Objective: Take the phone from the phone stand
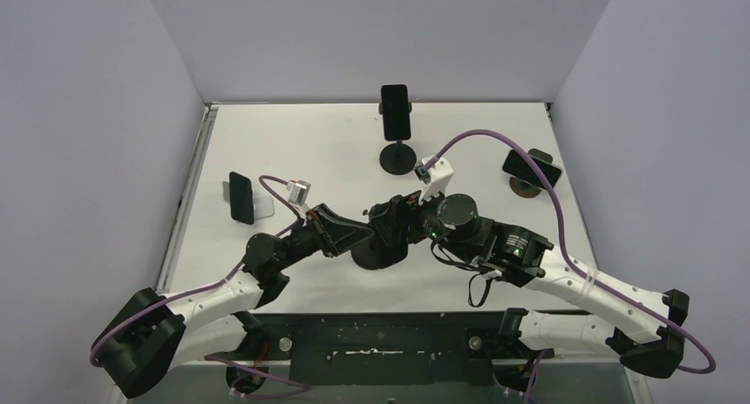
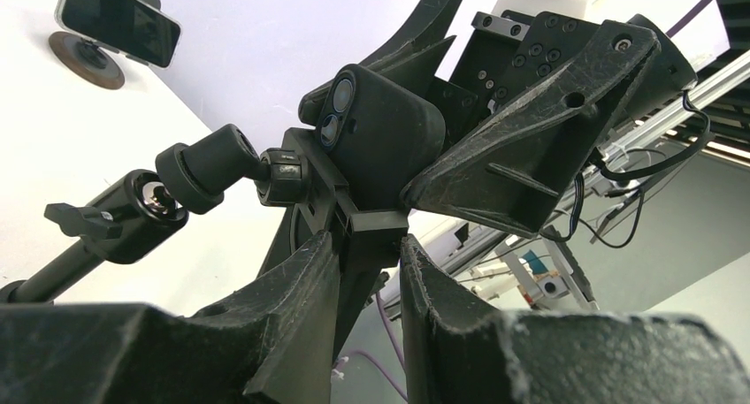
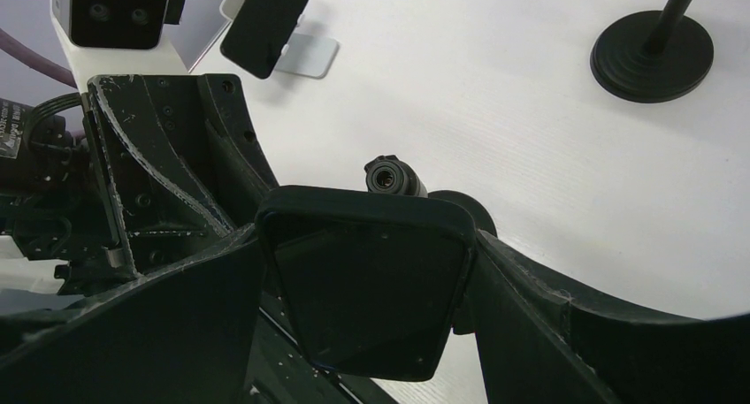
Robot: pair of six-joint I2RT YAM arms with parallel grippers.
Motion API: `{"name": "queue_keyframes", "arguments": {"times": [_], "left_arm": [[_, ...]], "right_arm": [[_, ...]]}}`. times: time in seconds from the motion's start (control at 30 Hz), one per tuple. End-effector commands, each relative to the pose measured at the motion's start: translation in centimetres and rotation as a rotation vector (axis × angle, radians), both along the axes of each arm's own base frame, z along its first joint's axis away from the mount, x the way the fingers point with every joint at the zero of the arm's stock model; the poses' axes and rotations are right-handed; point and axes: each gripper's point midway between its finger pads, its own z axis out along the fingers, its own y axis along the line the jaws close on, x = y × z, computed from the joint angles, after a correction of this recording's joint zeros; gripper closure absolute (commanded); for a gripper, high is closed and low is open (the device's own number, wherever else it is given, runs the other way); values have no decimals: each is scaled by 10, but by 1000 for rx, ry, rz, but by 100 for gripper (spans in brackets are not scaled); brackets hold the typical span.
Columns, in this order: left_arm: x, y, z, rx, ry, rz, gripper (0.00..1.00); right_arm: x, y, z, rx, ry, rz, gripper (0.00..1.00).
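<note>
A black phone (image 1: 390, 217) sits in the clamp of a black phone stand (image 1: 378, 254) at mid-table. The left wrist view shows the phone's back with its camera lenses (image 2: 380, 130) and the stand's jointed arm (image 2: 212, 167). My left gripper (image 2: 370, 240) is shut on the stand's clamp bracket just under the phone. My right gripper (image 3: 367, 245) is shut on the phone, whose dark screen (image 3: 371, 285) fills the gap between the fingers, with one finger against each long edge. The stand's knob (image 3: 387, 174) shows behind it.
Other phones stand around: one on a round-based post at the back (image 1: 395, 110), one on a low stand at the right (image 1: 531, 168), one on a white stand at the left (image 1: 240, 197). Grey walls close in three sides. Purple cables loop above both arms.
</note>
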Motion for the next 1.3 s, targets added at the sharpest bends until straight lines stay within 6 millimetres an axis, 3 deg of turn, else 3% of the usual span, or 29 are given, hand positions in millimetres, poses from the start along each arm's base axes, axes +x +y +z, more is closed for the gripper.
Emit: {"name": "queue_keyframes", "arguments": {"times": [0.0,0.3,0.6,0.63,0.77,0.87,1.03,1.27], "left_arm": [[33,7,-42,104,118,155,100],[31,9,-50,118,128,159,100],[28,10,-41,104,106,152,100],[27,11,-40,103,105,152,98],[22,17,-27,95,69,161,63],[22,24,-21,117,42,190,48],[23,36,-5,152,-17,248,37],[19,26,22,154,-105,196,36]], "right_arm": [[-31,17,99,348,-102,159,100],[-37,20,103,381,-111,203,100],[-34,21,100,366,-106,187,100],[-33,21,100,360,-105,181,100],[-25,16,95,330,-102,128,100],[-18,11,90,290,-100,81,100],[-11,7,88,252,-112,40,100],[-6,4,88,236,-117,9,100]]}}
